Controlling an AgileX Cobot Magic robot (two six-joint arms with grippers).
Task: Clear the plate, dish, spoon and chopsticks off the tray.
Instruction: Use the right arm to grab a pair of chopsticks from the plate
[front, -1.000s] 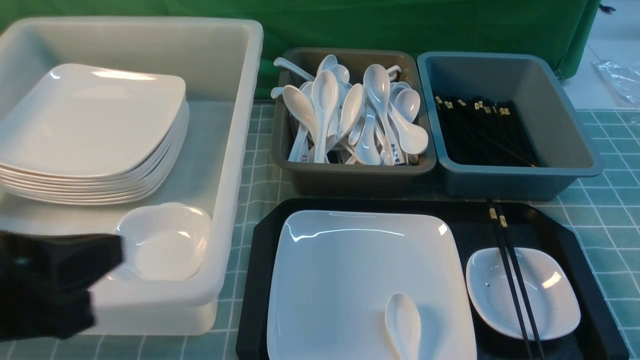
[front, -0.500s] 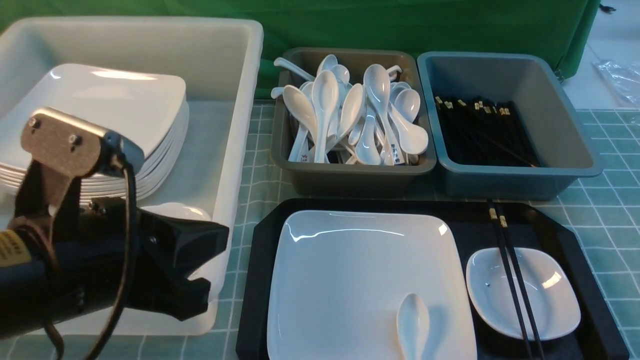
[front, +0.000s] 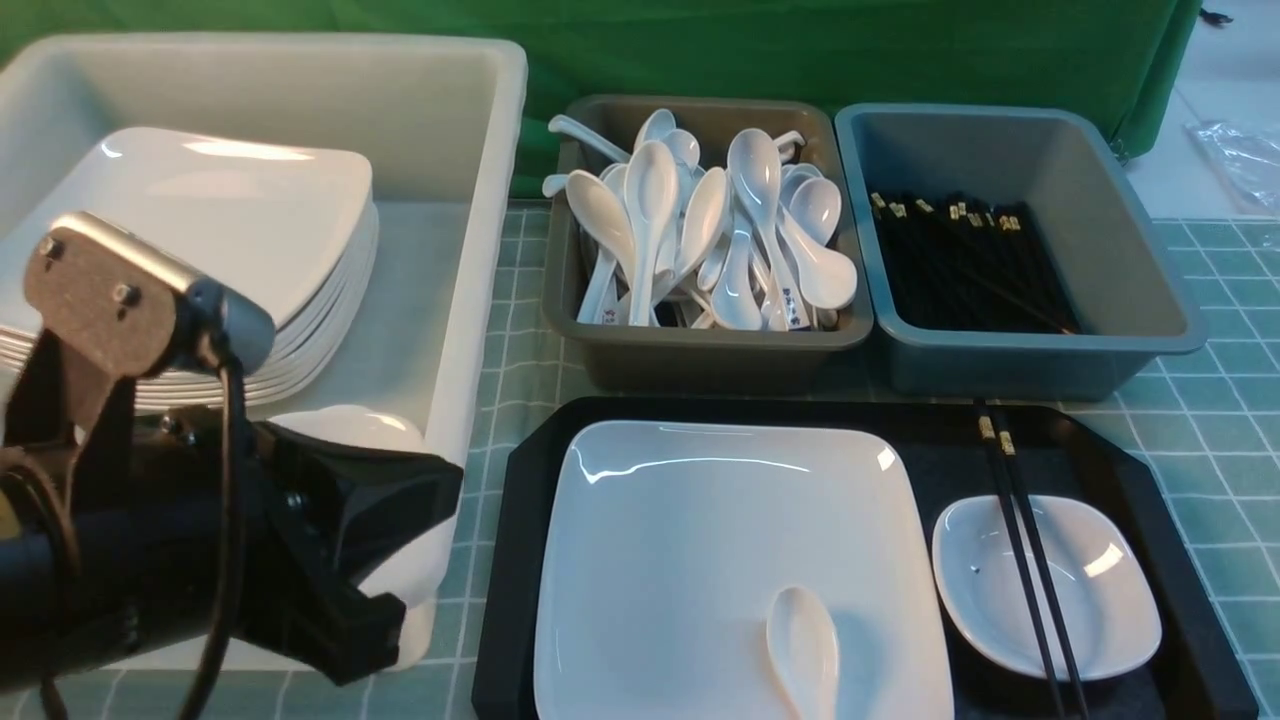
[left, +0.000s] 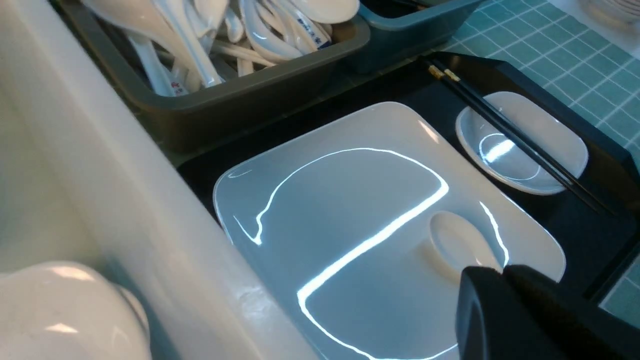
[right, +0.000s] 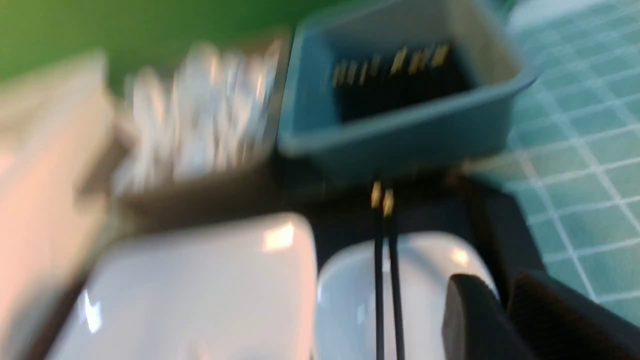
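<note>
The left arm reaches in low from the near left by the big white plastic tub (front: 480, 250), the left pincer (left: 502, 280) shut tight and empty. The right pincer (right: 500, 300) is blurred, so its opening cannot be told. The large glossy white plate (front: 720, 530), white ceramic spoon (front: 800, 645), small white dish (front: 1100, 590) and thin black chopsticks (front: 1018, 560) lie on the black rectangular tray (front: 515, 560), near right.

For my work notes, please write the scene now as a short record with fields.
tray: black, holds all four items
plate: on the tray's left part
spoon: lying on the plate's near part
dish: on the tray, right of the plate
chopsticks: laid across the dish
left gripper: shut, holding nothing
right gripper: blurred view, jaws unclear
behind tray: grey tub of spoons, blue-grey tub of chopsticks
left of tray: white tub with stacked plates
</note>
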